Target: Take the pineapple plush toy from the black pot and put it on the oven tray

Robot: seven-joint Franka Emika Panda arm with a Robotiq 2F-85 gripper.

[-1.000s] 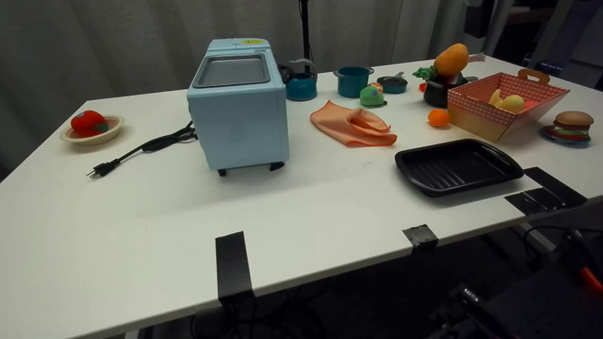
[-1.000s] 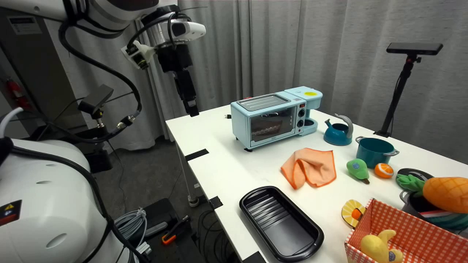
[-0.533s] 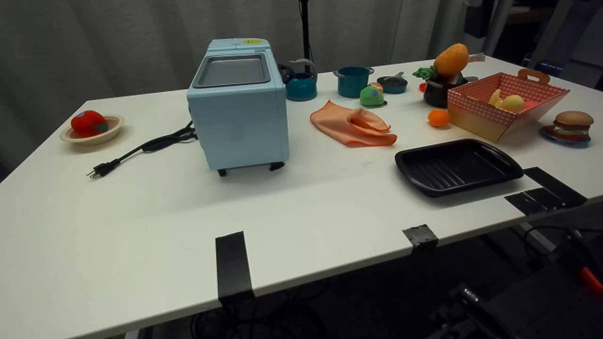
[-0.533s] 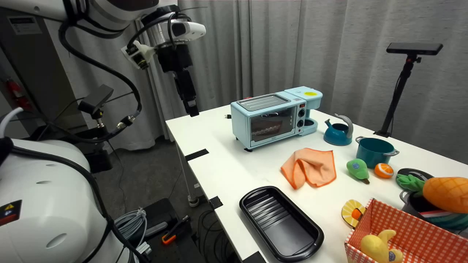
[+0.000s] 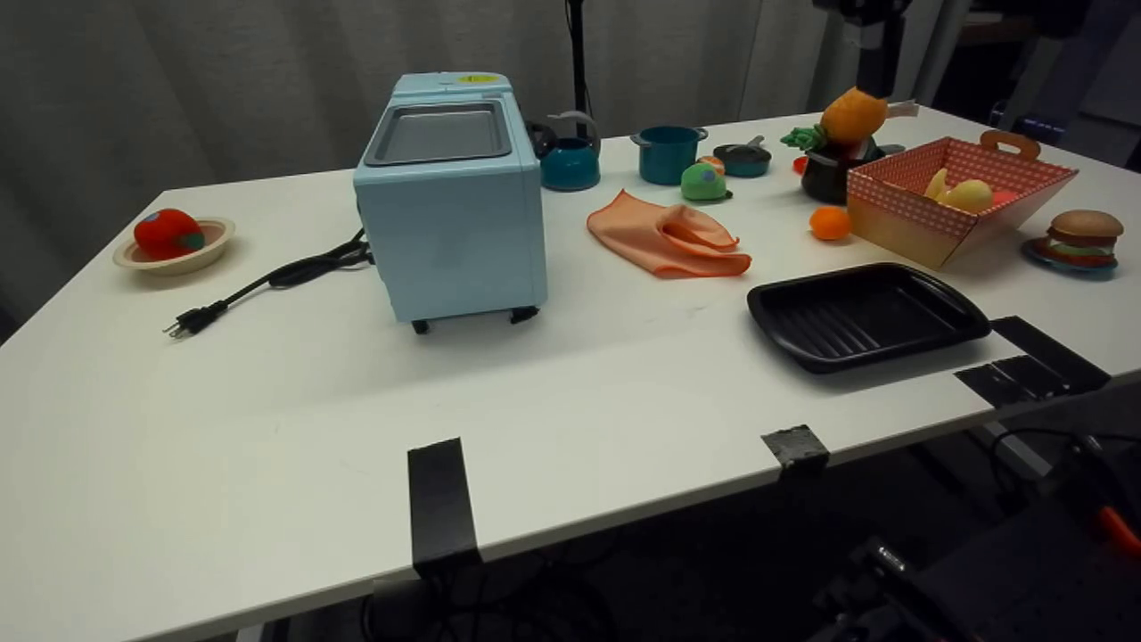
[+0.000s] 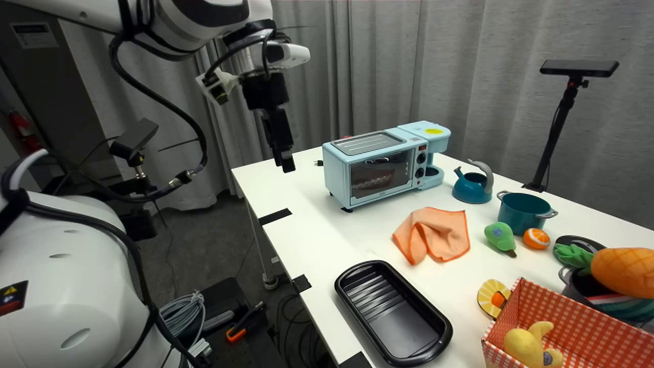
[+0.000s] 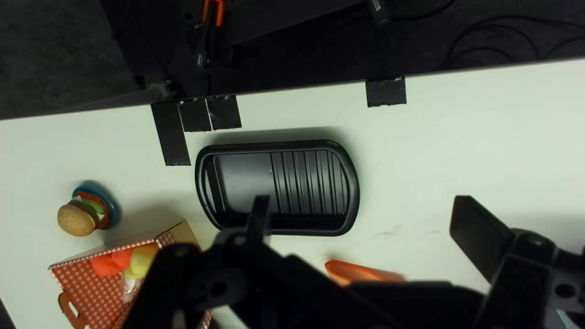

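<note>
Gray curtains hang behind the white tabletop. On it, the pineapple plush toy rests tilted on top of the black pot, green leaves poking past the rim, just beside a red-checked basket. Near the tabletop's edge lies the black oven tray. Up in the air, the fingers are spread wide apart, gripping nothing, and the arm holds them well clear of the toy.

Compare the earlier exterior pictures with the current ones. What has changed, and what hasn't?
In an exterior view, the gripper has shifted right and slightly downward. Nothing was visibly grasped or released. The pineapple toy at the black pot, the black tray and the orange cloth stayed put.
</note>
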